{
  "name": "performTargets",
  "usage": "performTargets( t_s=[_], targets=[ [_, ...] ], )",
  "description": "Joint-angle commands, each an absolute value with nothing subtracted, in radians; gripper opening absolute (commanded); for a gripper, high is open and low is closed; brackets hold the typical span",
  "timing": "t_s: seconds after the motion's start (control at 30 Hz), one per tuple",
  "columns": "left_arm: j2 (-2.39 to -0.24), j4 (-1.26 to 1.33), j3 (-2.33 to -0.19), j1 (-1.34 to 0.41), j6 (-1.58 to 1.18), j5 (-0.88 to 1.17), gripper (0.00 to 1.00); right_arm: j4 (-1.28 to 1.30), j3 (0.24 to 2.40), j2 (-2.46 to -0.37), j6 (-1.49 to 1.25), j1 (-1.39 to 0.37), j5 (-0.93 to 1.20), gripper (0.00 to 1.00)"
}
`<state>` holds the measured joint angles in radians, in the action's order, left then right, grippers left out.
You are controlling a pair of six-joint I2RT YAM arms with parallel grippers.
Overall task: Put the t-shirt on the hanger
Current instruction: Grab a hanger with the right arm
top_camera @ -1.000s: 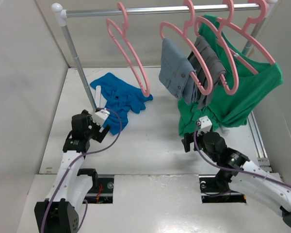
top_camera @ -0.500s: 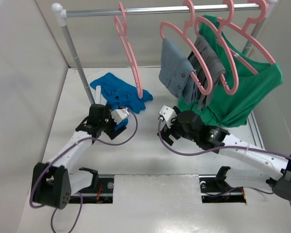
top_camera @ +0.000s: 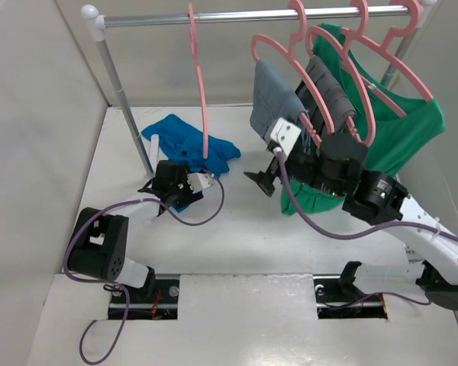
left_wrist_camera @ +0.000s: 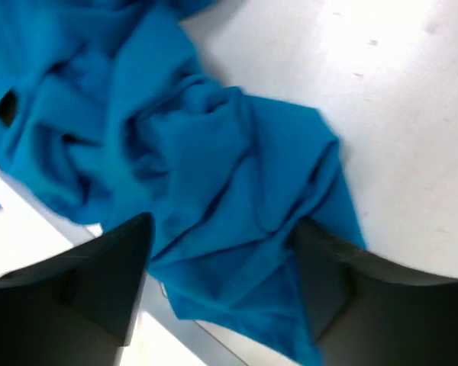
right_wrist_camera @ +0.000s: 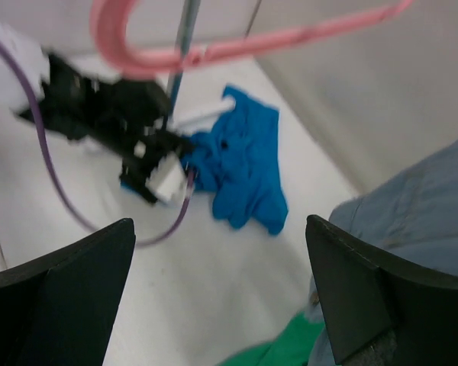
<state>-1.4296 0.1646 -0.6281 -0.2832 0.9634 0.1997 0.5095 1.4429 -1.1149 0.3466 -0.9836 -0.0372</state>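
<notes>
Right gripper has risen off the table toward the hanger, now edge-on on the rail; fingers spread, nothing held. Left gripper has reached the t-shirt's near edge, fingers apart astride cloth, not pinching. T-shirt lies crumpled far-left, beside the post. Trousers and green shirt hang to the right.

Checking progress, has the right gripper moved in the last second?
Yes. The right gripper has swung left and away from the near edge, toward the rail post.
</notes>
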Motion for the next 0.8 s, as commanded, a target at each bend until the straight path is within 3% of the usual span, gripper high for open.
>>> performTargets(
  t_s=[0.0, 0.03, 0.07, 0.17, 0.47, 0.67, 0.73, 0.77],
  targets=[
    [-1.439, 0.218, -0.594, -0.311, 1.052, 0.195, 0.65, 0.468, 1.592, -1.169, 0.359, -0.992, 0.006, 0.97],
    [-1.439, 0.218, -0.594, -0.311, 1.061, 0.195, 0.56, 0.448, 1.624, -1.184, 0.359, -0.992, 0.006, 0.97],
    [-1.439, 0.218, -0.583, -0.322, 1.062, 0.195, 0.35, 0.425, 1.687, -1.218, 0.359, -0.992, 0.006, 0.97],
    [-1.428, 0.209, -0.571, -0.322, 1.048, 0.181, 0.0, 0.356, 1.809, -1.288, 0.371, -0.992, 0.006, 0.98],
    [-1.318, -0.177, -0.695, -0.434, 1.058, 0.181, 0.0, 0.172, 1.908, -1.374, 0.39, -0.992, -0.1, 1.0],
    [-1.137, -0.474, -0.645, -0.621, 1.222, 0.267, 0.0, 0.149, 2.155, -1.526, 0.359, -0.992, -0.13, 1.0],
    [-1.1, -0.416, -0.609, -0.684, 1.189, 0.267, 0.05, 0.149, 2.212, -1.572, 0.345, -1.002, -0.13, 1.0],
    [-1.089, -0.39, -0.583, -0.684, 1.175, 0.267, 0.16, 0.149, 2.259, -1.615, 0.335, -1.002, -0.146, 1.0]
  ],
)
